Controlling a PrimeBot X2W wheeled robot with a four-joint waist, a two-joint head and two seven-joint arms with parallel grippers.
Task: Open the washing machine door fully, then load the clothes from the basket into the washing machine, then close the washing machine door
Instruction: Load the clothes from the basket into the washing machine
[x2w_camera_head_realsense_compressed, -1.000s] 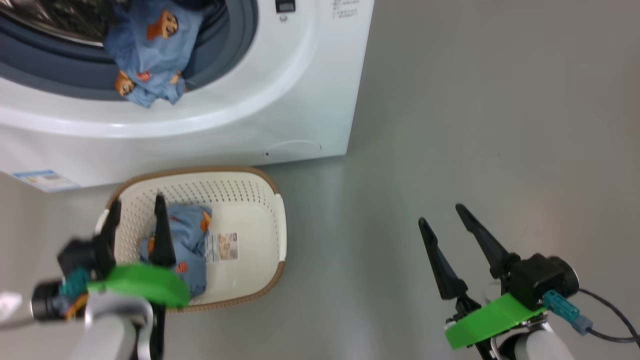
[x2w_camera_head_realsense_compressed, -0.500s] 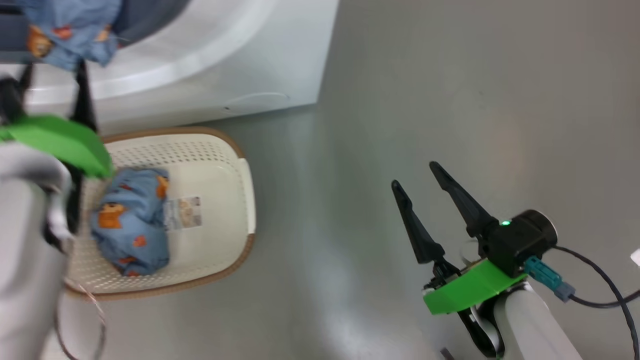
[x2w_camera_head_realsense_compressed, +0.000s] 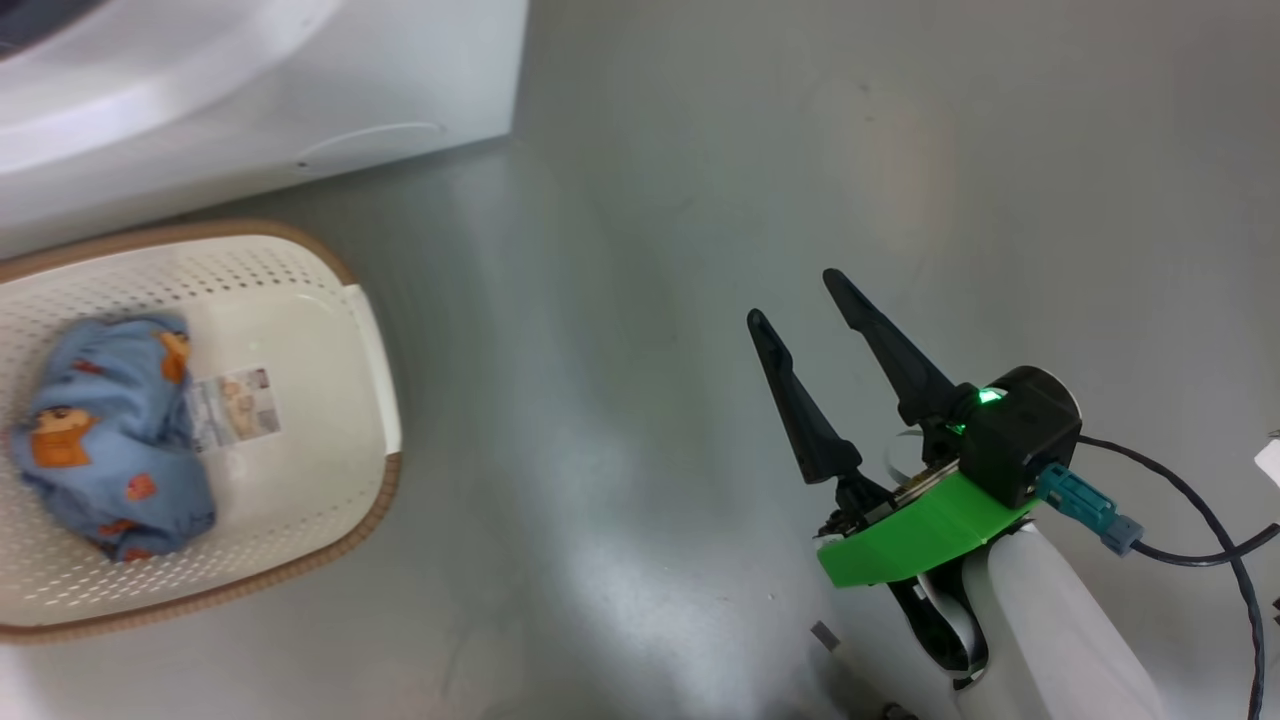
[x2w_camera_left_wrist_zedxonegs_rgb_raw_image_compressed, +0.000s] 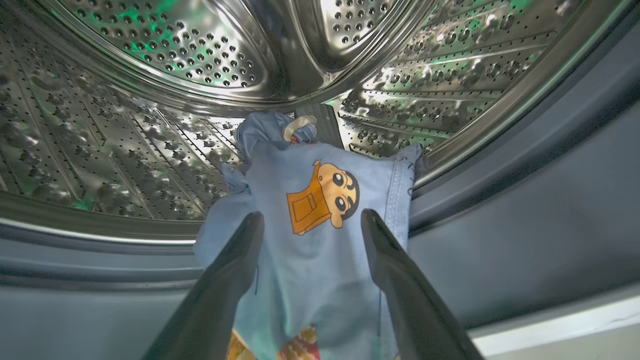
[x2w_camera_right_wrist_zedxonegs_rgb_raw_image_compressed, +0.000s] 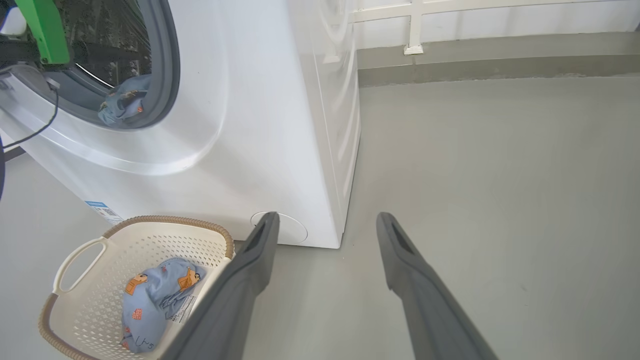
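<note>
Left hand (x2w_camera_left_wrist_zedxonegs_rgb_raw_image_compressed: 311, 216) is spread wide at the washer's (x2w_camera_right_wrist_zedxonegs_rgb_raw_image_compressed: 240, 125) mouth, its fingers either side of one blue bundle (x2w_camera_left_wrist_zedxonegs_rgb_raw_image_compressed: 320, 200) that drapes over the gasket (x2w_camera_left_wrist_zedxonegs_rgb_raw_image_compressed: 525, 200), half into the drum (x2w_camera_left_wrist_zedxonegs_rgb_raw_image_compressed: 150, 125); as far as I can tell it pinches nothing. My right hand (x2w_camera_head_realsense_compressed: 793, 298) hangs spread and empty over the floor (x2w_camera_head_realsense_compressed: 700, 150). The other bundle (x2w_camera_head_realsense_compressed: 105, 435) lies in the basket (x2w_camera_head_realsense_compressed: 375, 370) beside the washer. I judge both light, limp and not slippery, so I'd take a thick bunched fold at the middle, not a thin hem. The basket's paper label (x2w_camera_head_realsense_compressed: 232, 405) and the washer's blue sticker (x2w_camera_right_wrist_zedxonegs_rgb_raw_image_compressed: 102, 212) are too small to read, and the orange cartoon print carries no words.
</note>
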